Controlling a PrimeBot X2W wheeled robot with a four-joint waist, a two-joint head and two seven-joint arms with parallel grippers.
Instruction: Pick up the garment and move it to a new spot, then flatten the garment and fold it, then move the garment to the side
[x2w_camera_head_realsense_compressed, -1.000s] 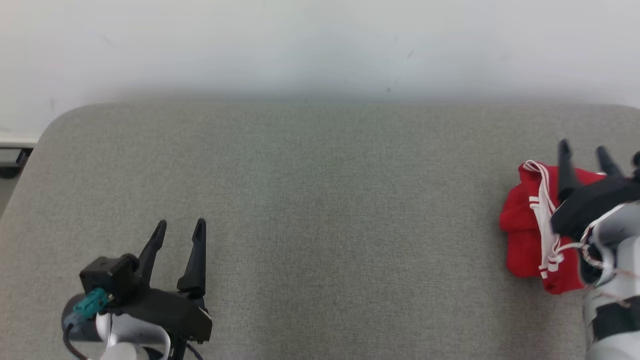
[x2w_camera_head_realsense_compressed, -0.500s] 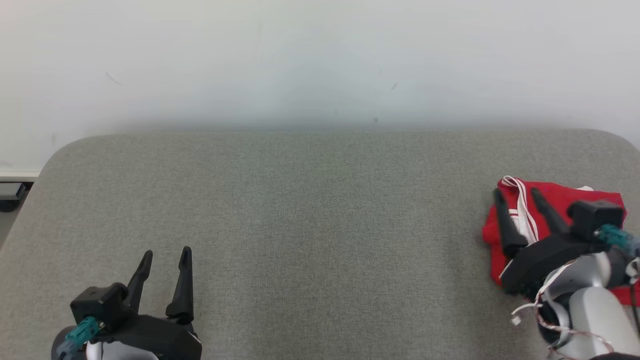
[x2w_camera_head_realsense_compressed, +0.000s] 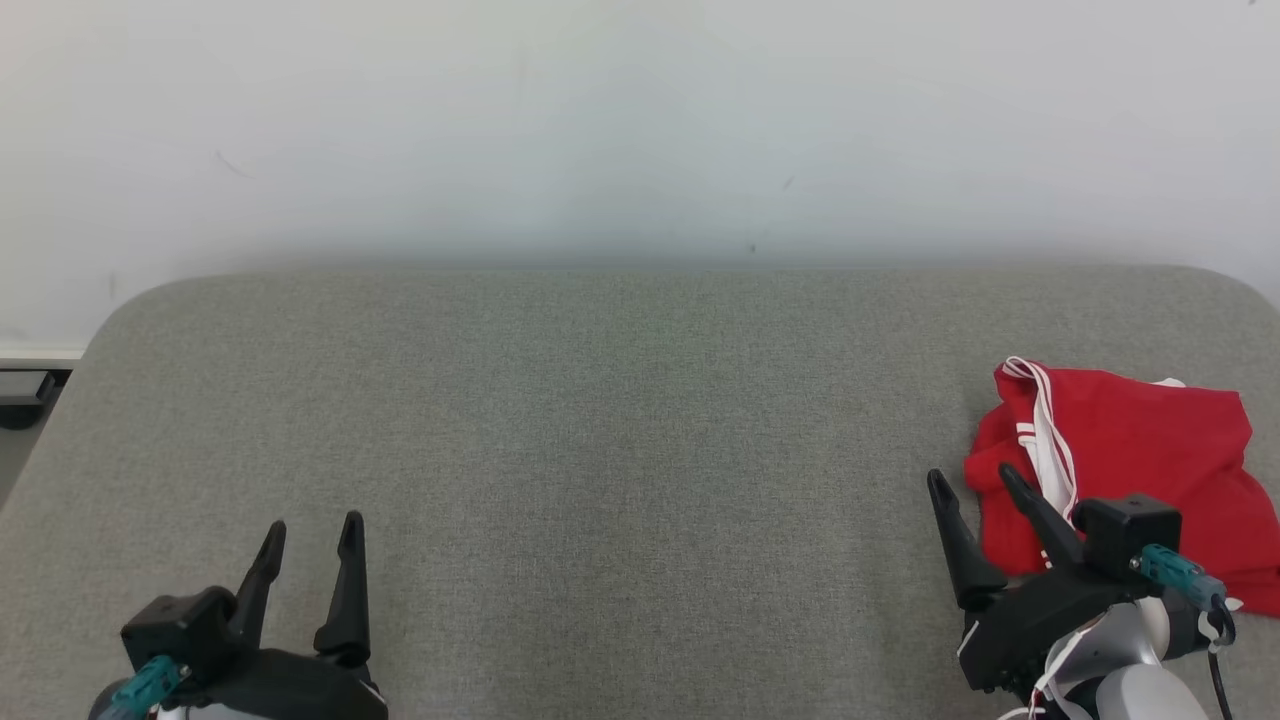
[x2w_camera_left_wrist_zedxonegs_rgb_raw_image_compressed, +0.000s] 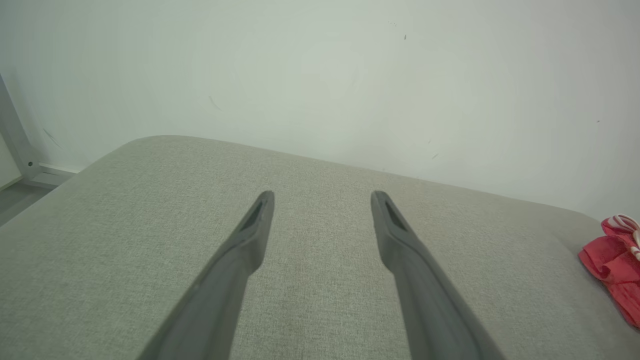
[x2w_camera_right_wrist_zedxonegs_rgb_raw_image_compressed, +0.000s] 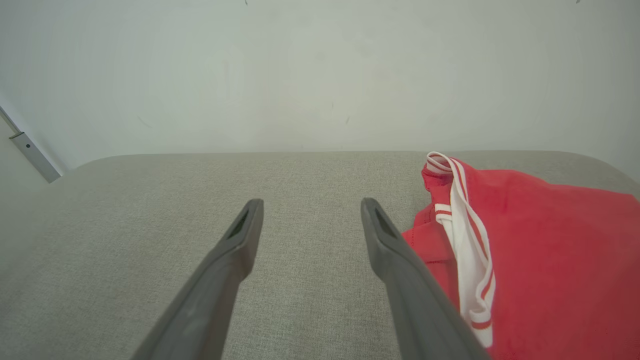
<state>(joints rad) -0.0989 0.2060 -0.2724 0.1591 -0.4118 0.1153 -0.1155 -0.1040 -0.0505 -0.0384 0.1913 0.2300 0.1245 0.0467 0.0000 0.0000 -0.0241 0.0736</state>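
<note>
A grey fabric-covered surface (x2w_camera_head_realsense_compressed: 600, 450) with rounded far corners is set against a pale, lightly marked wall (x2w_camera_head_realsense_compressed: 640, 120); a grey metal bar (x2w_camera_right_wrist_zedxonegs_rgb_raw_image_compressed: 30, 150) is noted beyond its left edge.

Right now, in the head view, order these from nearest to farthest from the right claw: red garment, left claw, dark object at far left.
1. Red garment, right beside the right claw.
2. Left claw, lower left.
3. Dark object, far left edge.

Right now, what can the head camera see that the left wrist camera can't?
Head view, not left wrist: the open right gripper and most of the red garment. Left wrist view, not head: a grey slanted bar by the white wall. Both: the open left gripper, the garment's edge, the grey padded surface, the wall.
</note>
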